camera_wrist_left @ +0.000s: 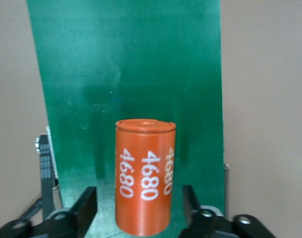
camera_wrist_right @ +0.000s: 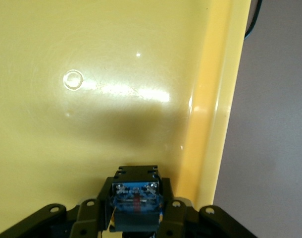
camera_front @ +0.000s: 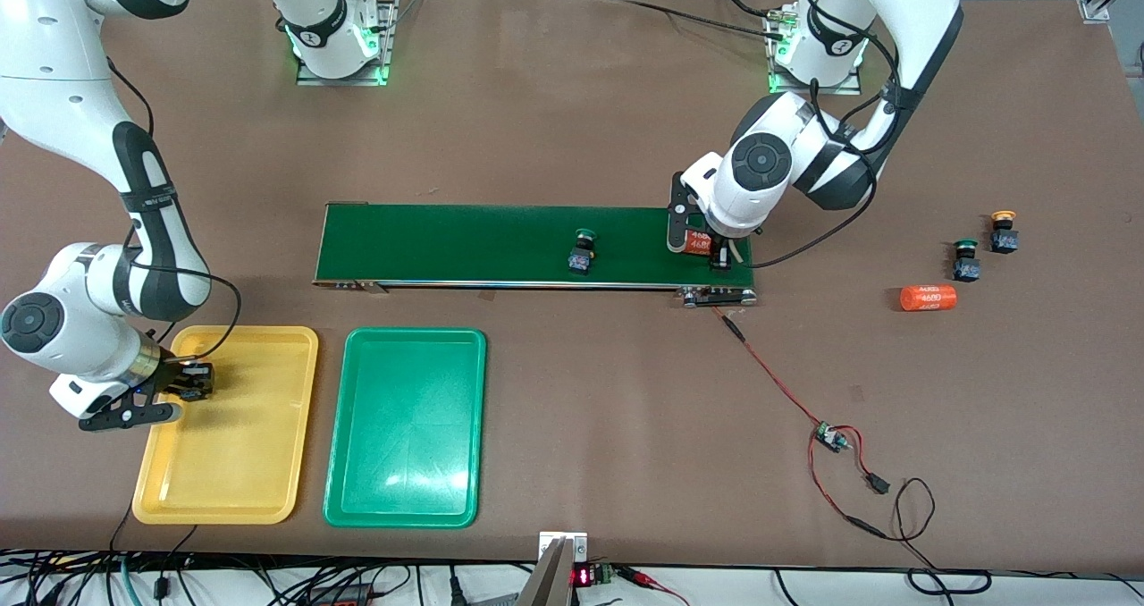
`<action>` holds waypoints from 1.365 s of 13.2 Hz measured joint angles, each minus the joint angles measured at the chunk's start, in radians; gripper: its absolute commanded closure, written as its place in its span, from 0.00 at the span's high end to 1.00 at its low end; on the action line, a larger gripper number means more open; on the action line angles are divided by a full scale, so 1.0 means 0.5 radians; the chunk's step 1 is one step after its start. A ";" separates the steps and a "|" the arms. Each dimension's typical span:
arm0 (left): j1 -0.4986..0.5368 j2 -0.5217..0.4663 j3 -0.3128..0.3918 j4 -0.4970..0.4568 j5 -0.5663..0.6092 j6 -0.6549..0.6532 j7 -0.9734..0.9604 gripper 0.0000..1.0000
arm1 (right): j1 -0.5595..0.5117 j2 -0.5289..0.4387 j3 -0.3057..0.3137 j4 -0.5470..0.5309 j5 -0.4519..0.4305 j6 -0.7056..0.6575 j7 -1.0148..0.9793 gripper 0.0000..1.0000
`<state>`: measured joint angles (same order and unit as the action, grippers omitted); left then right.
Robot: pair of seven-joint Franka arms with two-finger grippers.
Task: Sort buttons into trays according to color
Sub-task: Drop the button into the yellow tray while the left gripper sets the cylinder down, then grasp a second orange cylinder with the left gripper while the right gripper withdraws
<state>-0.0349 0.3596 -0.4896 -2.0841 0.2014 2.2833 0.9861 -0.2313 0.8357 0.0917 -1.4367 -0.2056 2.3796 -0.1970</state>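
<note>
Buttons first: right gripper (camera_front: 183, 382) is over the yellow tray (camera_front: 268, 490), clamped on a dark-bodied button (camera_wrist_right: 135, 203), cap colour hidden. Green tray (camera_front: 407, 508) sits beside it. Up on the conveyor belt (camera_front: 447, 244), a green-capped button (camera_front: 583, 253) stands mid-belt, and the left gripper (camera_wrist_left: 140, 210) stands spread around an orange cylinder (camera_wrist_left: 145, 176) lying on its side, apparently not touching.

On the dark green belt (camera_front: 500, 244) are a green-capped button (camera_front: 583, 252) and an orange cylinder (camera_wrist_left: 144, 176) (white "4680" lettering); nearer the camera than the belt lie a yellow tray (camera_front: 234, 490) and a green tray (camera_front: 407, 427).
</note>
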 measured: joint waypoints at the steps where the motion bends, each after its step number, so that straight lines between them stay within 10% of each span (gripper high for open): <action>1: 0.009 -0.011 0.001 0.011 0.000 0.001 0.000 1.00 | 0.000 0.000 0.000 0.000 0.036 0.000 -0.002 0.76; 7: 0.597 -0.141 0.078 0.042 0.000 -0.017 0.334 1.00 | 0.004 -0.004 0.002 0.004 0.197 -0.070 -0.040 1.00; 18: 0.914 0.194 0.501 0.145 0.001 0.005 0.920 1.00 | 0.093 -0.364 0.009 0.036 0.565 -0.913 0.273 1.00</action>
<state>0.4219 0.4565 -0.2389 -2.0116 0.2018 2.2856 1.4460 -0.1848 0.6538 0.0961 -1.4187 0.0768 1.9233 -0.0603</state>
